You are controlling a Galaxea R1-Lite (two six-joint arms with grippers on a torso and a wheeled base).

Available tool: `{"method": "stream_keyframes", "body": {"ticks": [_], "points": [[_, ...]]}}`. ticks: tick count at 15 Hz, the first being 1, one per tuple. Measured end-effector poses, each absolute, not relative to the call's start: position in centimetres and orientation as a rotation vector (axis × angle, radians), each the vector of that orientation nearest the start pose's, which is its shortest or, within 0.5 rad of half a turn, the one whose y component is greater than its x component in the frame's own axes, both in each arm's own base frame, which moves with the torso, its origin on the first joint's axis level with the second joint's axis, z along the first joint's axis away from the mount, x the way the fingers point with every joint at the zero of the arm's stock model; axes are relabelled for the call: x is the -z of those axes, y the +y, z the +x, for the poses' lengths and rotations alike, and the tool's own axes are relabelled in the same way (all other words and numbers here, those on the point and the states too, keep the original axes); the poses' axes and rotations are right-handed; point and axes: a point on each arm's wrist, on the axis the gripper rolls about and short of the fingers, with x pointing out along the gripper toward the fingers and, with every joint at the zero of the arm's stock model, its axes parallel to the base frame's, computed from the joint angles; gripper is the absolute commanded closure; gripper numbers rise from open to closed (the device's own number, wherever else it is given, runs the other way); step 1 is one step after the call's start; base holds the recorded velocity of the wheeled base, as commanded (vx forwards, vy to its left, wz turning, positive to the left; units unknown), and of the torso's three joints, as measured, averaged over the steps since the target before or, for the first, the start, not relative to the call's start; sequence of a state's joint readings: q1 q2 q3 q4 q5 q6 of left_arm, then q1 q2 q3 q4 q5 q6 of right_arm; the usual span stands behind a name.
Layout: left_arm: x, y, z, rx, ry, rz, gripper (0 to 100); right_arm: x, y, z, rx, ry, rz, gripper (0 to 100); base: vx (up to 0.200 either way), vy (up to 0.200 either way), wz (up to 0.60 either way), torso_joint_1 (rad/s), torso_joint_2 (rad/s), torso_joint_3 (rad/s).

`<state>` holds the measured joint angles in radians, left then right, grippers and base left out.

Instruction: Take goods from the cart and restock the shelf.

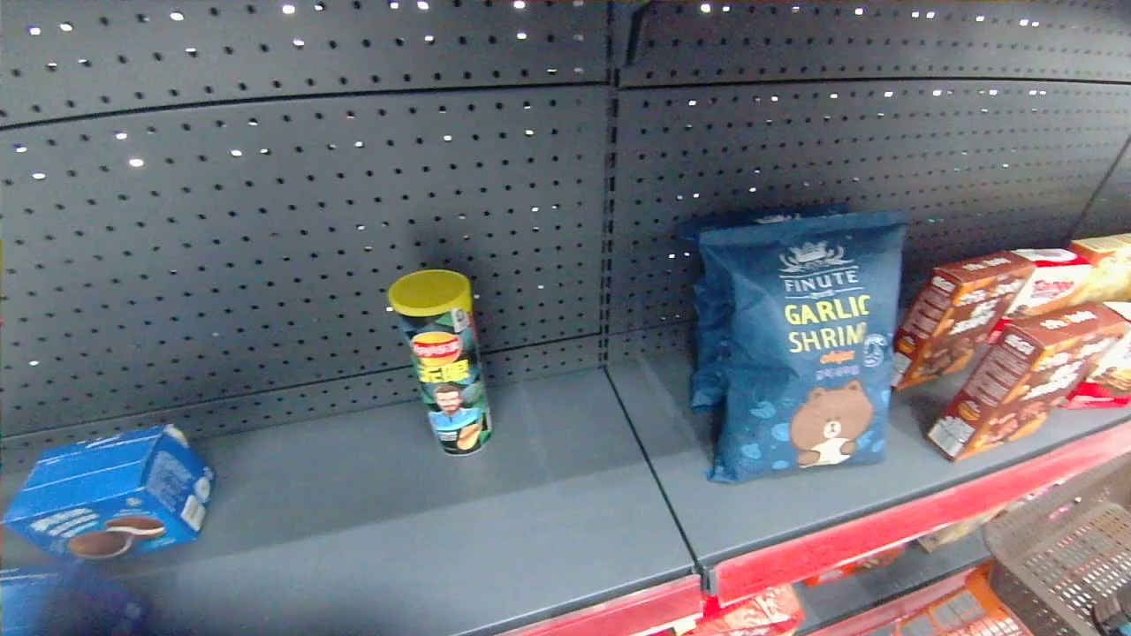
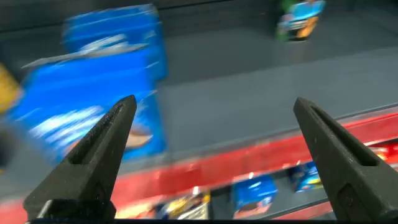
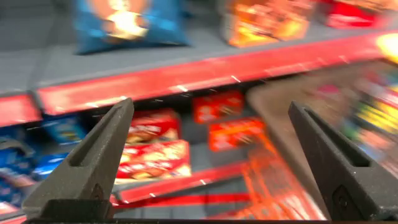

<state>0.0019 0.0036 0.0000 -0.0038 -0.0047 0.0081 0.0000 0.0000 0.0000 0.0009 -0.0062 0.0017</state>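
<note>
Both pincers gape empty: the left pincer (image 2: 214, 104) near the blue snack box (image 1: 110, 495) at the shelf's (image 1: 548, 495) left end, the right pincer (image 3: 211, 106) low beside the cart (image 1: 1060, 548). One crisp can (image 1: 442, 362) and the shrimp-chip bags (image 1: 804, 344) stand well apart, so much restocking seems left.

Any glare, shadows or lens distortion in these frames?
Head view: bright specks dot the pegboard, the chip can shadows it, panel seams bow. Right wrist view: glints on the red shelf edge. Left wrist view: no glare on the blue box.

Open shelf (image 1: 353, 521) room between blue box (image 1: 110, 493) and chip can (image 1: 442, 364)
</note>
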Motion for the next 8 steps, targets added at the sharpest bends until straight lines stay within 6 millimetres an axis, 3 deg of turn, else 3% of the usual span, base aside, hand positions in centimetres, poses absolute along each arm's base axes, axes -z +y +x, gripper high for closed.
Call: {"method": "stream_keyframes", "body": {"ticks": [8], "points": [[-7.6,-0.01,-2.25,0.003,-0.001,0.009,0,-7.55,-0.01,-2.28,0.006,0.0,0.002,0,0.0,0.0,-0.6,0.0,0.0,0.004]]}}
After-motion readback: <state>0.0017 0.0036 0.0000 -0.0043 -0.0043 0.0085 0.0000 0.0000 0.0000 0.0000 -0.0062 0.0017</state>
